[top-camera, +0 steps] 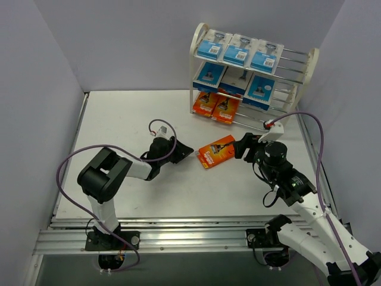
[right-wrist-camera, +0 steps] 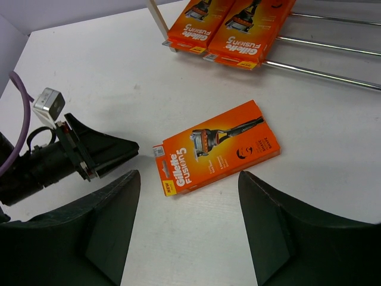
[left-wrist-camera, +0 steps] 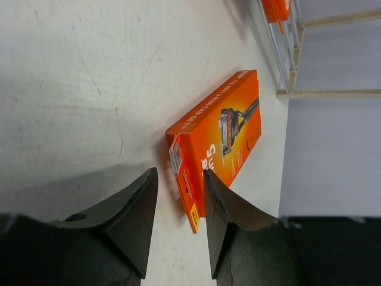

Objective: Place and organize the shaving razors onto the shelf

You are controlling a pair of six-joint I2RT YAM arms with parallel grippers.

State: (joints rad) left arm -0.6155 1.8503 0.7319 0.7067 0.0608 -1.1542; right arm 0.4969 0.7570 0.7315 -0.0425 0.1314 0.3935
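Observation:
One orange razor box (top-camera: 216,151) lies flat on the table in front of the shelf (top-camera: 311,63). My left gripper (top-camera: 187,152) sits low at the box's left end, jaws open, and its fingertips (left-wrist-camera: 209,189) stop just short of the box (left-wrist-camera: 221,136) end. In the right wrist view its tips stand a little apart from the box (right-wrist-camera: 215,146). My right gripper (top-camera: 241,146) hovers at the box's right end, open and empty (right-wrist-camera: 187,174). Two orange boxes (top-camera: 215,106) lean on the bottom tier. Blue razor packs (top-camera: 238,51) fill the top and middle tiers.
The shelf's bottom wire rods (right-wrist-camera: 333,74) run bare to the right of the two orange boxes (right-wrist-camera: 229,27). White walls close in the table on the left, back and right. The left arm's cable (top-camera: 161,126) loops above its wrist.

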